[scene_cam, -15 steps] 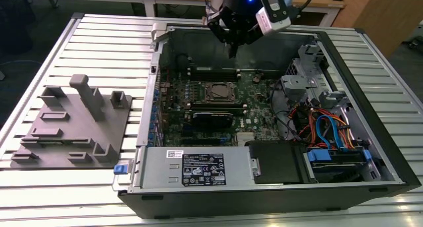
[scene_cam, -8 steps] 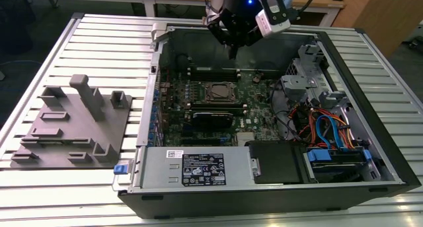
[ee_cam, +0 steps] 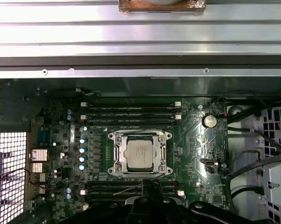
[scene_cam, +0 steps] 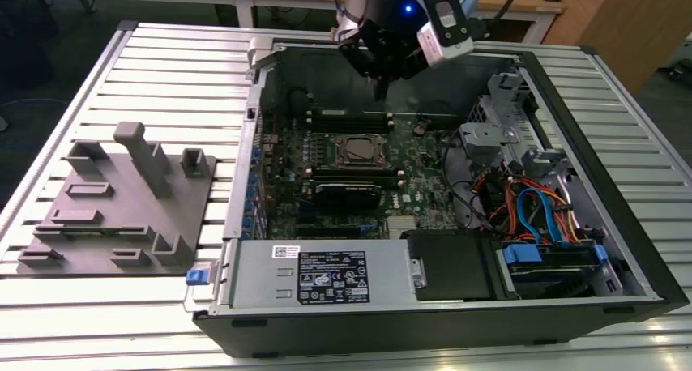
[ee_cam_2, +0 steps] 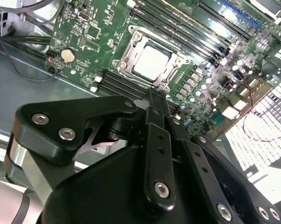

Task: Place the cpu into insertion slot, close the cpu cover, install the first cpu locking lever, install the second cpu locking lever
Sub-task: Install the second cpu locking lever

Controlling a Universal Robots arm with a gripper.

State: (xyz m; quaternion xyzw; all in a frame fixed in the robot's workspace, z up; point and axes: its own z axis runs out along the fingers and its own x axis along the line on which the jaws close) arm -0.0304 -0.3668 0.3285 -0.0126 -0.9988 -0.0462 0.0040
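1. The cpu (ee_cam: 140, 153) sits in the insertion slot (ee_cam: 113, 166) at centre frame in the first wrist view, the cpu cover (ee_cam: 139, 136) down around it
2. The gripper (ee_cam_2: 157, 94), fingers together and empty, hovers above, just short of the socket's near edge

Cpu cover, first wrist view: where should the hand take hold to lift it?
Probably by a thin outer edge of the cover, coming straight down from above. It lies flat as a narrow frame around the cpu. Memory slots crowd two of its sides, so the other two edges look freer for a pinch.
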